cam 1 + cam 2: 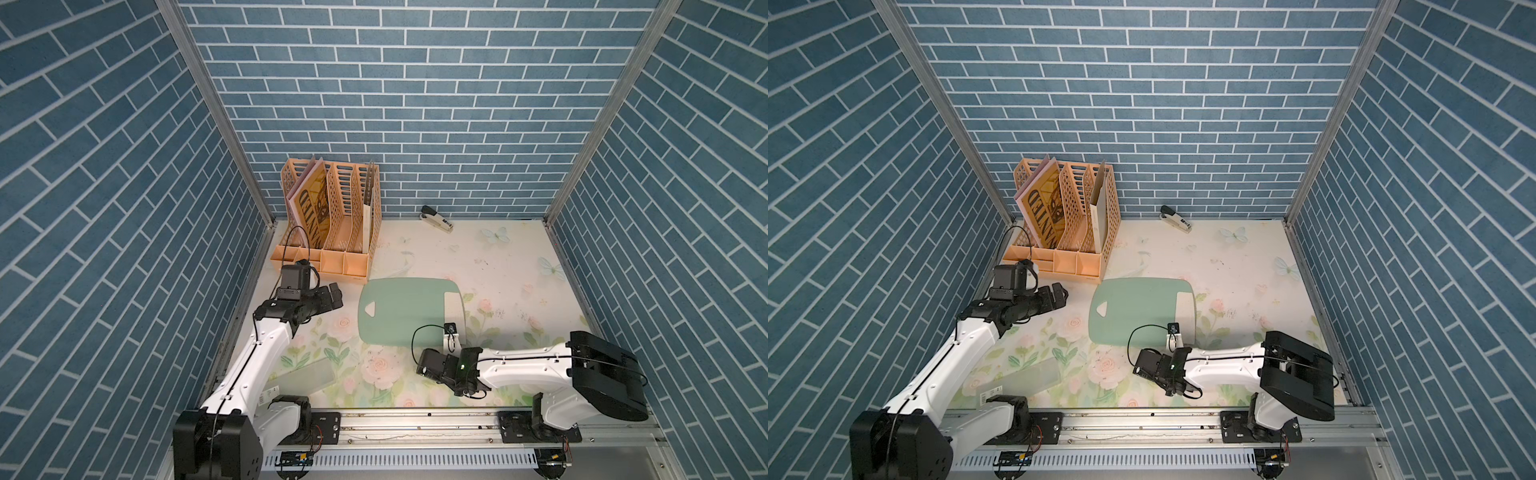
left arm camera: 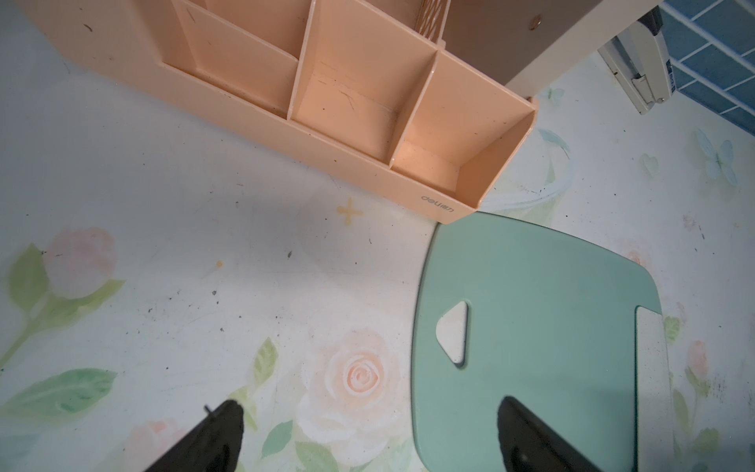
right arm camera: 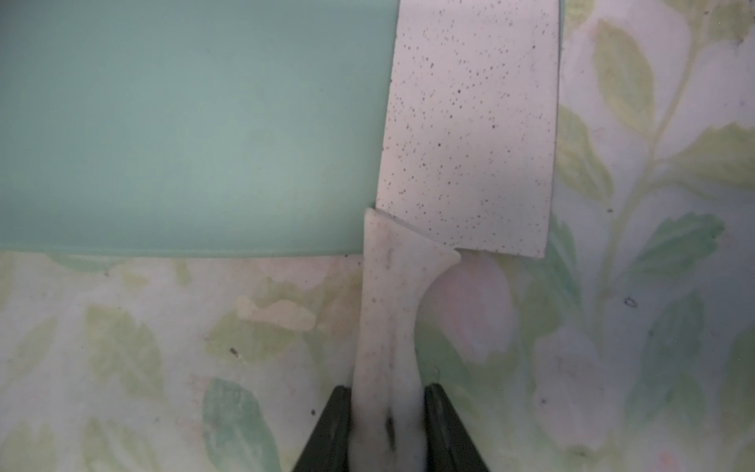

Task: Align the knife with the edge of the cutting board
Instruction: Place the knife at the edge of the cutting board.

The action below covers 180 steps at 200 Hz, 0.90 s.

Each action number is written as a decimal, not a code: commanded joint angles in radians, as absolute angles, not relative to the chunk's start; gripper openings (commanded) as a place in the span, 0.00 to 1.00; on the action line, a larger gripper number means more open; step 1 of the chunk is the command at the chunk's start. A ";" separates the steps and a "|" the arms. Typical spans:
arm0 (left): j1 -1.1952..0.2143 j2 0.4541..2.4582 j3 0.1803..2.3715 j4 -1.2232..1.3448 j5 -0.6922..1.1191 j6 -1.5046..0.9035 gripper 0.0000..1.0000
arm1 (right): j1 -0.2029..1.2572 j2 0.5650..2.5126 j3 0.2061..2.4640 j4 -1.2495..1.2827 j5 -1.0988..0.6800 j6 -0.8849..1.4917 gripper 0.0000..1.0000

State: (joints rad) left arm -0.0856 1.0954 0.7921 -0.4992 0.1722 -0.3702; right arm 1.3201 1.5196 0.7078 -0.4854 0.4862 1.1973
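The pale green cutting board (image 1: 399, 311) (image 1: 1133, 311) lies flat mid-table, its small triangular hole (image 2: 453, 333) near its left short side. On its right short side rests the white speckled blade of the knife (image 1: 454, 309) (image 1: 1187, 309) (image 3: 470, 122), whose outer long edge runs close along the board's right edge. The cream handle (image 3: 388, 318) sticks out over the mat past the board's near edge. My right gripper (image 3: 388, 394) is shut on that handle. Left of the board, above the mat, my left gripper (image 1: 334, 297) (image 2: 367, 408) stands open and holds nothing.
A peach file organiser (image 1: 328, 232) with folders stands at the back left, its front corner close to the board's far left corner. A black-and-white stapler (image 1: 436, 218) lies by the back wall. A translucent sheet (image 1: 305, 376) lies front left. Blue brick walls enclose three sides.
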 commanded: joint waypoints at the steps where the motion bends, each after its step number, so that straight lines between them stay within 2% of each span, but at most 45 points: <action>1: -0.092 1.087 0.785 -0.503 0.161 -0.375 1.00 | 1.317 1.531 0.720 -0.506 0.511 1.204 0.00; 180: -0.092 1.089 0.787 -0.505 0.156 -0.376 1.00 | 1.312 1.517 0.701 -0.508 0.509 1.206 0.00</action>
